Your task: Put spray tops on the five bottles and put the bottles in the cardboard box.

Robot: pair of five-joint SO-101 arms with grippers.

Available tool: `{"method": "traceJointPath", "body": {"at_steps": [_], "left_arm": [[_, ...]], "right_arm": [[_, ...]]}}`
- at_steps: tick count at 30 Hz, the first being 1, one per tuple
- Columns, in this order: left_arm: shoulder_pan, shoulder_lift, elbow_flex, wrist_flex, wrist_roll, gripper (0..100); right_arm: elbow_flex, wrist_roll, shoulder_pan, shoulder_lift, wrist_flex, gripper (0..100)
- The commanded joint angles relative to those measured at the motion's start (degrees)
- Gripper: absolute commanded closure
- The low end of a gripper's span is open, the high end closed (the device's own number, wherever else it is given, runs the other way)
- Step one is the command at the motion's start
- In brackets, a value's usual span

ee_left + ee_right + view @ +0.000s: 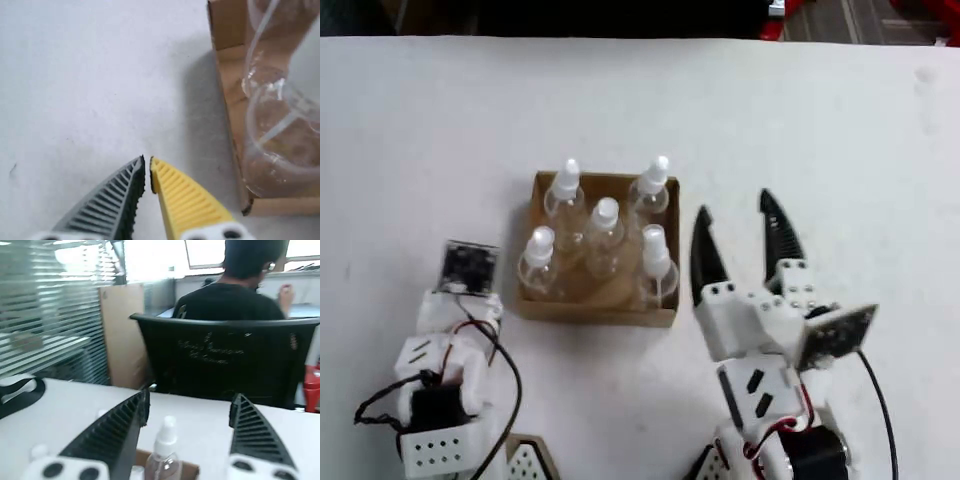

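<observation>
High view: brown cardboard box (600, 308) holds five clear plastic bottles with white spray tops (605, 235), just beside right pincer (735, 215), which is spread apart and empty.
Left wrist view: left pincer (147, 162) closed on nothing, over white counter (75, 75), box near.
Right wrist view: one bottle just ahead of its tips.
Risk: a sideways swing by either could bump the box and topple bottles.
</observation>
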Motion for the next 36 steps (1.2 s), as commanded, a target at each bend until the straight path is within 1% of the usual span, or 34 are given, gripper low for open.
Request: {"method": "traceJointPath", "body": {"at_steps": [1,4,7,10,11,14,17,21,24,26,27,29,33,36], "left_arm": [[-4.2,-0.6,-5.0,0.5,6.6,98],[-5.3,-0.6,-8.6,0.6,9.5,98],[-5.4,-0.6,-13.3,1.7,10.1,98],[-5.2,-0.6,-20.2,5.0,10.2,98],[-5.2,-0.6,-22.7,6.3,10.2,98],[-5.2,-0.6,-27.9,9.4,10.3,98],[-5.2,-0.6,-30.2,12.1,10.3,98],[-5.2,-0.7,-30.8,15.9,10.3,98],[-5.2,-0.7,-30.3,18.7,11.3,98],[-5.2,-0.7,-29.4,20.7,15.5,98],[-5.2,-0.7,-28.0,20.9,17.2,98],[-5.2,-0.7,-24.1,19.3,17.1,98],[-5.6,-0.7,-14.4,13.4,16.6,98],[-5.6,-0.7,-9.8,12.3,16.6,98]], "right_arm": [[-3.9,0.9,5.6,0.5,0.2,85.0],[-5.6,0.8,8.8,0.5,-0.1,99.4],[-8.2,0.8,10.9,0.6,0.3,94.9],[-10.8,0.8,11.8,0.6,0.8,98.8],[-11.7,0.8,11.9,0.5,2.1,98.3],[-14.6,0.8,11.5,0.5,8.9,98.4],[-16.1,1.2,11.5,0.5,17.0,98.4],[-15.4,1.3,11.9,0.5,27.8,98.4],[-12.0,1.3,12.0,0.5,33.0,98.4],[-9.9,1.4,13.1,0.5,33.5,98.4],[-8.9,1.9,14.7,0.5,33.3,98.4],[-5.8,4.7,17.7,0.5,30.1,98.4],[4.6,11.0,23.9,0.5,20.0,98.4],[12.0,11.3,26.1,0.5,15.6,98.4]]}}
